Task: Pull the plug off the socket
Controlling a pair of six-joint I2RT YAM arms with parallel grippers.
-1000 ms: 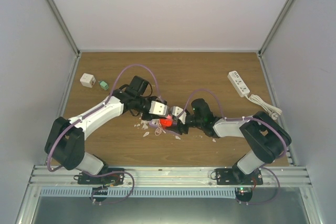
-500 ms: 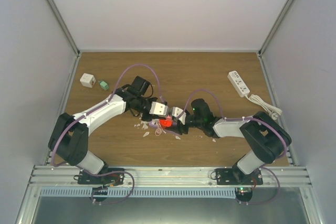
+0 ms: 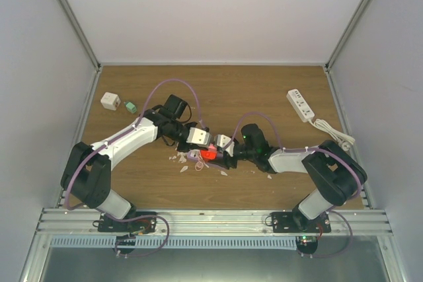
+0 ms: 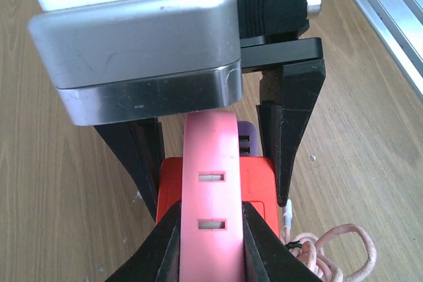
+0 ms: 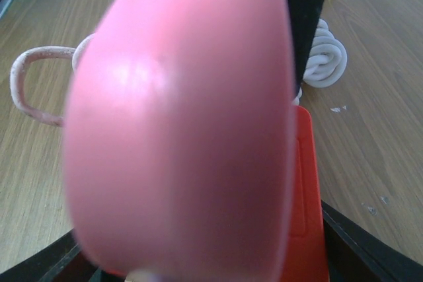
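Plug [image 4: 210, 219] — pink, mid-frame in the top view, seated on the red socket [image 4: 263, 186]. Right gripper clamps the socket's sides; left gripper pinches the plug. Both grasps look set, separation not yet done — next likely needs a straight pull apart, socket braced.

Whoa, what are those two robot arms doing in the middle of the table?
They are pulling a plug from its socket. The right hand grips the red socket block by its sides, and the left hand seems to pinch the pink plug on top. The pieces look joined, not apart yet.
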